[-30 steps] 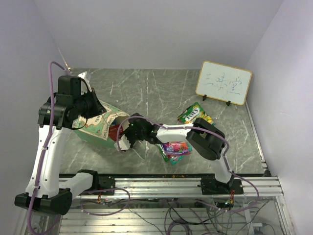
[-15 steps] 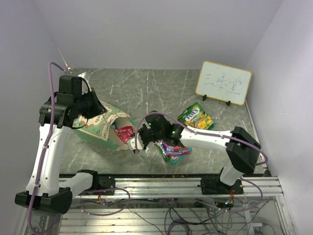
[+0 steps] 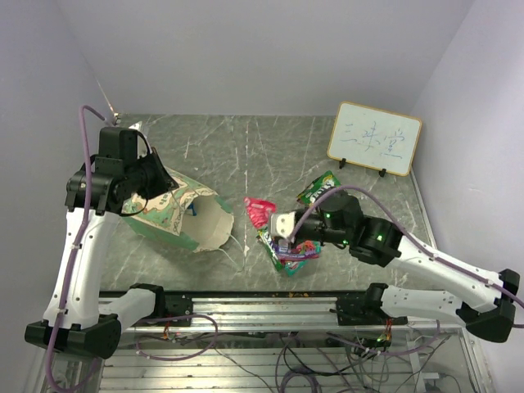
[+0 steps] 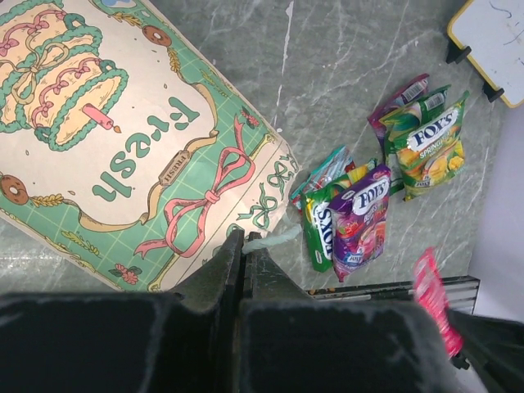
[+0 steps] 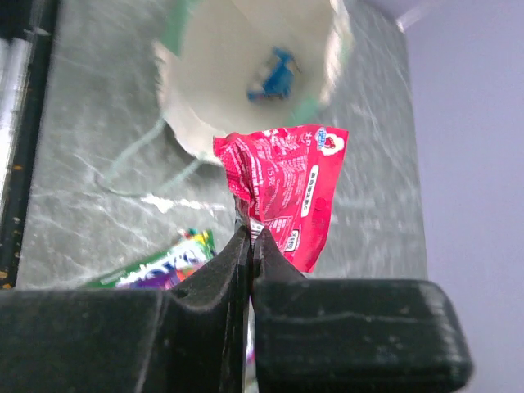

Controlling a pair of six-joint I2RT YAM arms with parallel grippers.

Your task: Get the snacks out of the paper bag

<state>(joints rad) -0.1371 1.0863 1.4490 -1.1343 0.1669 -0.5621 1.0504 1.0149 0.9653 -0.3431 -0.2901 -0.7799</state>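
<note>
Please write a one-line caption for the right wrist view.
Right gripper pinches a pink-red snack packet, the open paper bag blurred behind it.

The counter (image 3: 270, 155) was dark grey-green stone with thin white veins. Plain pale walls (image 3: 262, 49) closed it on the left, far and right edges. The light was soft and even, and only weak shadows lay on the stone. At the far right corner a small whiteboard (image 3: 375, 138) with a light frame stood tilted back on black feet, with some blue writing on it. Along the near edge ran a metal rail (image 3: 270, 311), and below it hung loose cables (image 3: 311, 360).
</note>
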